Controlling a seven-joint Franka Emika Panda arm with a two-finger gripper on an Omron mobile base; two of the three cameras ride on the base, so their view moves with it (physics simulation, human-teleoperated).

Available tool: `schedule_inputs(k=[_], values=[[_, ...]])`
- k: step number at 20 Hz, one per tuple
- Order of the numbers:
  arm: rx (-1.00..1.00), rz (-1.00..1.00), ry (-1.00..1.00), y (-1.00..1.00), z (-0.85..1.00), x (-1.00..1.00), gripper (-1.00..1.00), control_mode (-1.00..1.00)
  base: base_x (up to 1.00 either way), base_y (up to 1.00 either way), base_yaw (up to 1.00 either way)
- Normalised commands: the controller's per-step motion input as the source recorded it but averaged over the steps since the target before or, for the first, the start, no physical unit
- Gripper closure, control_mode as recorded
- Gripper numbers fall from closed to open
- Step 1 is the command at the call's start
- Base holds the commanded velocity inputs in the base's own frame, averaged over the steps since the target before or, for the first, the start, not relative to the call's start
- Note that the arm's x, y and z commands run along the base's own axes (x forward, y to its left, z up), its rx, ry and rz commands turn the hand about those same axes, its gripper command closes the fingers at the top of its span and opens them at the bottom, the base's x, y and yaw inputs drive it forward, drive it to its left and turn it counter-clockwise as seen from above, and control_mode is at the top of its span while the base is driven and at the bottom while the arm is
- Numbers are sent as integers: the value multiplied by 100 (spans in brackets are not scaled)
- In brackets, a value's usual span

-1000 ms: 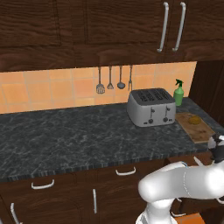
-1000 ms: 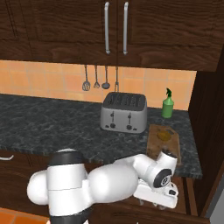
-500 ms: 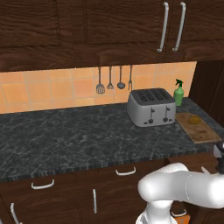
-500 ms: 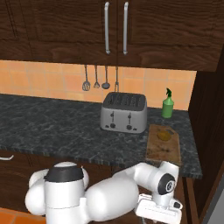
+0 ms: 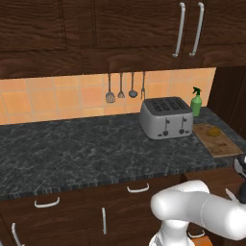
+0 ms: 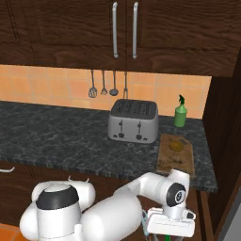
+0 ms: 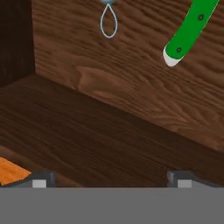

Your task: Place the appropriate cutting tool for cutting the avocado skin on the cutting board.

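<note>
My tool (image 7: 109,177) hangs low below the surface (image 5: 96,153), tips apart, empty; knife (image 7: 188,33) lies on drawer wood ahead, green handle showing; cutting board (image 6: 176,155) with avocado (image 6: 177,145) far right; risk: flat handle slips on pinching.

Green knife handle (image 7: 189,29), lying on brown wood drawer bottom
</note>
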Motion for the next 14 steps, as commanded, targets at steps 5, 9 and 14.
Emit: schedule_inputs(k=[5, 9, 14], values=[[3, 0, -23, -9, -6, 56, -100, -100, 0, 0, 0], [0, -2, -4, -12, -33, 33, -100, -100, 0, 0, 0], [1, -7, -2, -13, -42, 43, -100, -100, 0, 0, 0]])
